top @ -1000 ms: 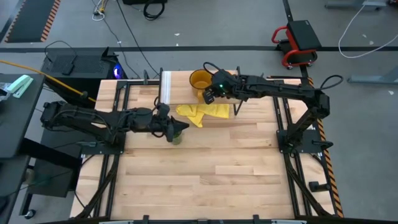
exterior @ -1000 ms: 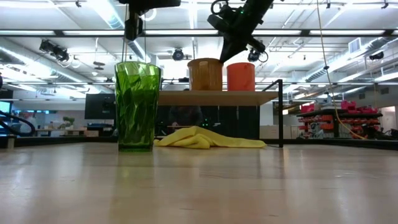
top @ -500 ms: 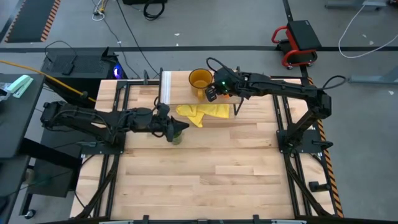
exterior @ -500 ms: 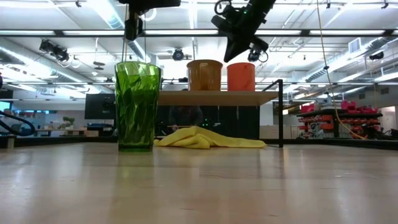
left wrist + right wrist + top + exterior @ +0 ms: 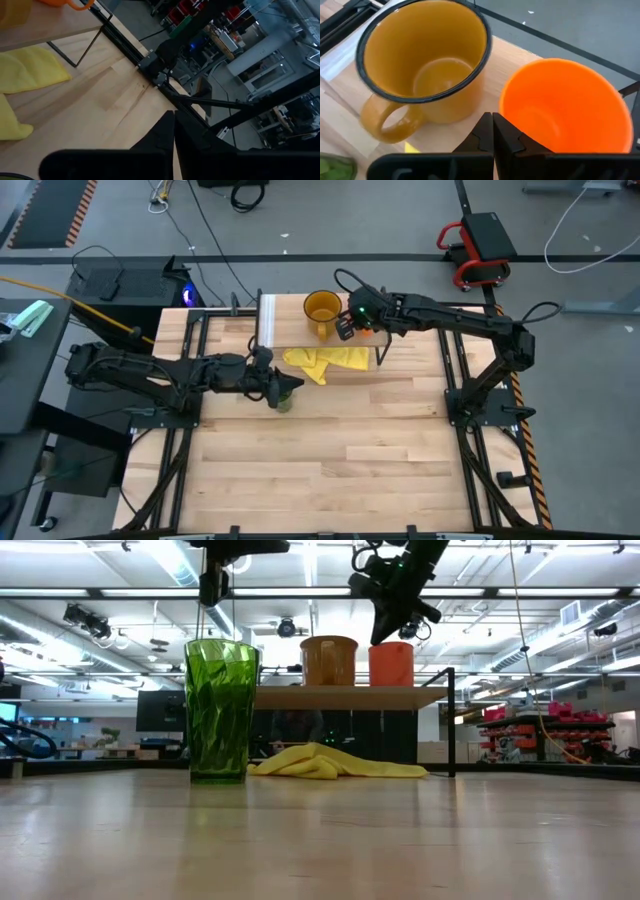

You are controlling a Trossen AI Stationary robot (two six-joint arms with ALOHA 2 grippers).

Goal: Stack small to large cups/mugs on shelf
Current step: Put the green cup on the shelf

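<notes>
Above the shelf (image 5: 350, 697), right tool (image 5: 388, 632), closed and empty, hangs over orange mug (image 5: 391, 664) beside amber mug (image 5: 330, 660); left tool (image 5: 283, 388), closed, sits above the tumbler (image 5: 221, 710).

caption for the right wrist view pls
Shut right end effector hovering above the amber mug and orange cup standing side by side on the shelf.

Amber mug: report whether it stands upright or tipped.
Upright. The amber mug sits level on the shelf, and its open mouth faces up, empty.

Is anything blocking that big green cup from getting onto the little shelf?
Nothing stands between the green tumbler and the shelf, only the yellow cloth lying low underneath. The board's near end looks free.
</notes>
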